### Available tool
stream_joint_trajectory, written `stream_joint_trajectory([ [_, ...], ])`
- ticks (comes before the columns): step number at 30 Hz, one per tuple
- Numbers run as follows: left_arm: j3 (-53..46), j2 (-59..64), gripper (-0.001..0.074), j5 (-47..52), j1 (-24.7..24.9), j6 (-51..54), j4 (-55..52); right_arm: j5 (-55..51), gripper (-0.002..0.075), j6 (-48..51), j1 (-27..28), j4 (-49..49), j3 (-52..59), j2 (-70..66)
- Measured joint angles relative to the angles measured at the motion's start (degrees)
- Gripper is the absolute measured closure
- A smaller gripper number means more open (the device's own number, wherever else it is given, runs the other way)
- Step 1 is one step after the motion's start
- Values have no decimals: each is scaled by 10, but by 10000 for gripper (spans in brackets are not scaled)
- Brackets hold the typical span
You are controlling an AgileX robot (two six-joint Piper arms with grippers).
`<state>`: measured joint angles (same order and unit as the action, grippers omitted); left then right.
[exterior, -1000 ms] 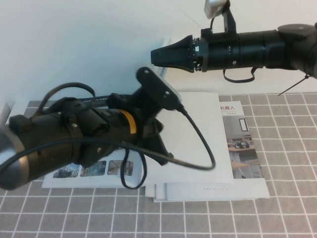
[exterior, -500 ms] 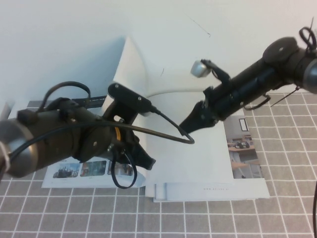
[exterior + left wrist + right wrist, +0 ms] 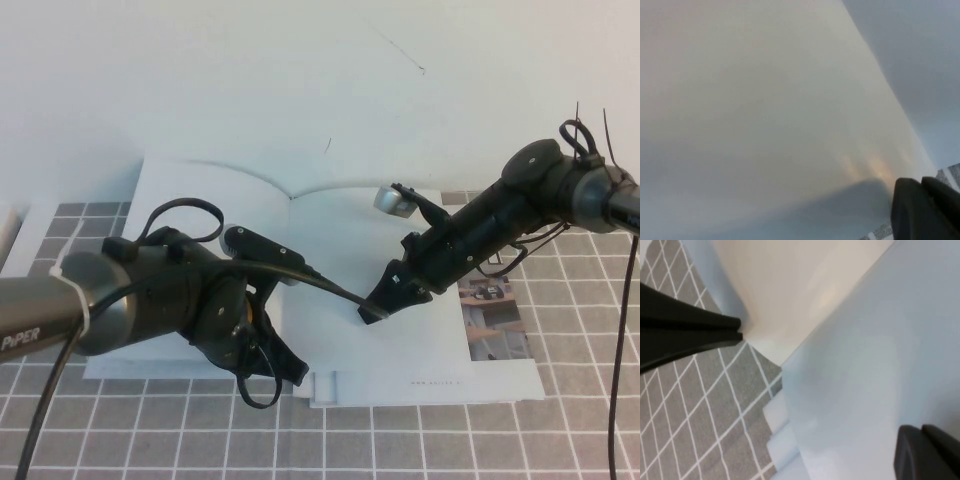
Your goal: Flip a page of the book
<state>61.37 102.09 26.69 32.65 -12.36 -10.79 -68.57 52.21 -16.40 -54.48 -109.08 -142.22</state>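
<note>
The book (image 3: 400, 345) lies open on the grey checked mat. The page (image 3: 200, 190) leans over the left side with its plain white face up. It fills the left wrist view (image 3: 765, 115). My left gripper (image 3: 293, 375) is shut and empty, low over the front edge of the left side near the spine. It shows in its own view (image 3: 927, 210) and as a dark wedge in the right wrist view (image 3: 735, 329). My right gripper (image 3: 371, 313) is shut and empty, its tip just over the white right-hand page (image 3: 875, 355); it shows in its own view (image 3: 927, 452).
A second booklet with a room photo (image 3: 490, 300) sticks out from under the book on the right. A white wall (image 3: 300, 80) rises behind the book. The left arm's cable loops (image 3: 262, 385) hang over the front edge. A pale object (image 3: 8, 228) sits at the far left.
The page stood upright near the spine and has dropped to the left but is not yet flat. My right gripper came down onto the right-hand page. My left arm sank lower over the left side.
</note>
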Motion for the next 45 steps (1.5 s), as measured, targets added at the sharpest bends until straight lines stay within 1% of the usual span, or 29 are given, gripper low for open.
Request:
stream_joint_trajectory([
  [7, 1, 8, 738, -1, 0, -5, -3, 1, 727, -1, 0, 3, -1, 0],
  [14, 1, 49, 738, -4, 0, -19, -9, 16, 727, -2, 0, 19, -1, 0],
  [20, 2, 49, 738, -9, 0, -22, -9, 20, 727, -11, 0, 22, -1, 0],
  [24, 2, 4, 738, -5, 0, -23, -9, 19, 727, -11, 0, 5, -6, 1],
  [28, 2, -87, 738, -2, 0, -23, -18, 20, 727, -10, 0, -2, -28, 20],
  [31, 2, -165, 738, 4, 0, -23, -27, 8, 727, -9, 0, 14, -66, 50],
  [34, 2, -236, 738, 11, 0, -23, -32, -3, 727, -14, 5, 65, -115, 83],
  [37, -1, -295, 738, 15, 0, -25, -29, -10, 727, -47, 17, 151, -155, 122],
  [40, -11, -345, 738, 28, 0, -25, -28, -14, 727, -90, 30, 265, -170, 164],
  [43, -31, -382, 738, 38, 0, -25, -42, -21, 727, -156, 46, 393, -172, 208],
  [45, -47, -401, 738, 38, 0, -25, -56, -21, 727, -192, 55, 450, -172, 232],
])
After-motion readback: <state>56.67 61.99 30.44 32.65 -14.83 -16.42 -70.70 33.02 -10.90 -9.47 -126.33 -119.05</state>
